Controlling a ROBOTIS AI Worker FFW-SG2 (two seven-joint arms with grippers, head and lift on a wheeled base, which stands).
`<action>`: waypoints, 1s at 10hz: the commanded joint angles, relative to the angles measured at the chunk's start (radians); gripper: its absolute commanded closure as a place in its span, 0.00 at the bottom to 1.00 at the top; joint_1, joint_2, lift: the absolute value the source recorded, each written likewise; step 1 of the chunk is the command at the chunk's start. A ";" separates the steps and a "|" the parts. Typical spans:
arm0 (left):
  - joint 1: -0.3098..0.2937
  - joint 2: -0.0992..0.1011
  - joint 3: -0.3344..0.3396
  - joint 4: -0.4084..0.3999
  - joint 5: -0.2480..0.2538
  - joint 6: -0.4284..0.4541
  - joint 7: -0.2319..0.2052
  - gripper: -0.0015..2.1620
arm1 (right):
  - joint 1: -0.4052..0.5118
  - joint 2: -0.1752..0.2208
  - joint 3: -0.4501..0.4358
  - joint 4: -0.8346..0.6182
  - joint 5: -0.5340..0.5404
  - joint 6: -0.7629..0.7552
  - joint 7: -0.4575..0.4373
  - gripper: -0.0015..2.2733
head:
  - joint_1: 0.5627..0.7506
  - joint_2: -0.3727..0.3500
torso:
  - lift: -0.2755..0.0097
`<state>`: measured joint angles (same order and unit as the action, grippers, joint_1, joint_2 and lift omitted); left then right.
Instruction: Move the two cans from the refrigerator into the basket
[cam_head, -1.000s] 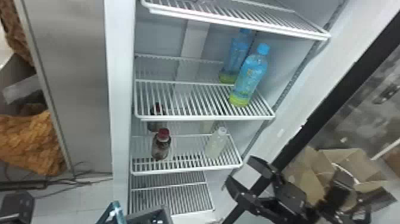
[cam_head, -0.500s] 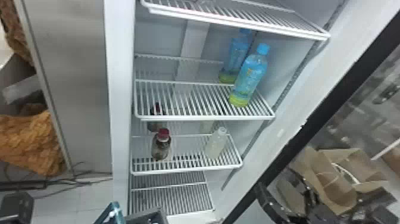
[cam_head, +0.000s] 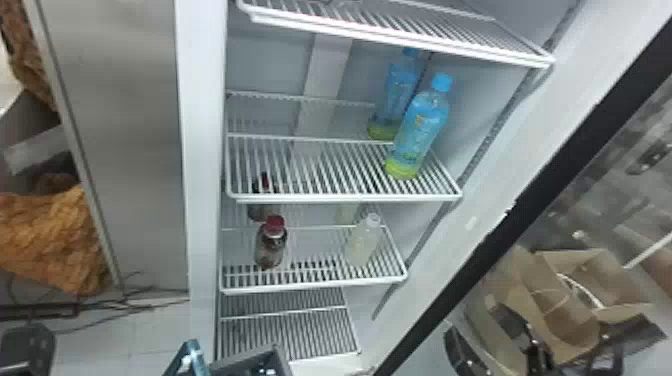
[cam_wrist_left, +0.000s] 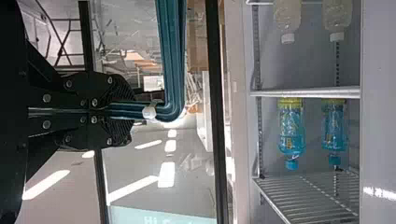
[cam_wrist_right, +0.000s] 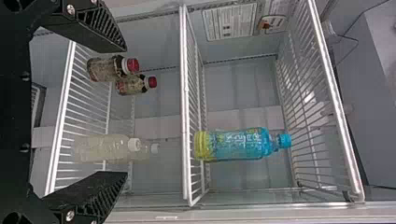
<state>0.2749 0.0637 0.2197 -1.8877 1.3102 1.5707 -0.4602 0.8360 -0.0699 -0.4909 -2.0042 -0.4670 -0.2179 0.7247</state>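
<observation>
At the left, the left claw (cam_wrist_left: 125, 113) is clamped on the basket's teal handle (cam_wrist_left: 173, 56). The basket (cam_head: 242, 356) sits low by the bottom refrigerator shelf (cam_head: 287, 330), with something glinting inside that I cannot identify. Further right stand red-capped dark bottles (cam_head: 271, 250) and pale bottles (cam_head: 363, 245), sharing the lower middle shelf; above them, blue-capped bottles (cam_head: 420, 130) stand on another shelf. The right claw (cam_wrist_right: 125, 111) faces the shelves with its fingers spread and nothing between them.

Where the two cans are, I cannot tell, so neither delivery can be confirmed. The basket is secured for loading and the right claw is free. If the glints are the cans, the job is probably near done; otherwise, both remain to be found, gripped and lowered in.
</observation>
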 joint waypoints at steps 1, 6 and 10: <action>0.002 -0.001 0.002 -0.001 0.002 0.001 0.000 0.55 | 0.001 0.001 0.000 -0.007 0.000 -0.001 -0.002 0.05 | 0.70 0.03 | 0.84; 0.002 -0.002 0.002 -0.001 0.000 0.001 0.000 0.55 | -0.004 -0.001 0.008 -0.007 0.002 0.002 -0.008 0.05 | 0.70 0.03 | 0.84; 0.002 -0.004 0.004 -0.001 0.000 0.001 0.000 0.55 | -0.014 -0.002 0.016 0.000 -0.002 0.002 -0.010 0.05 | 0.70 0.03 | 0.84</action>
<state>0.2772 0.0598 0.2233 -1.8877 1.3104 1.5707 -0.4602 0.8233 -0.0713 -0.4756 -2.0049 -0.4675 -0.2159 0.7148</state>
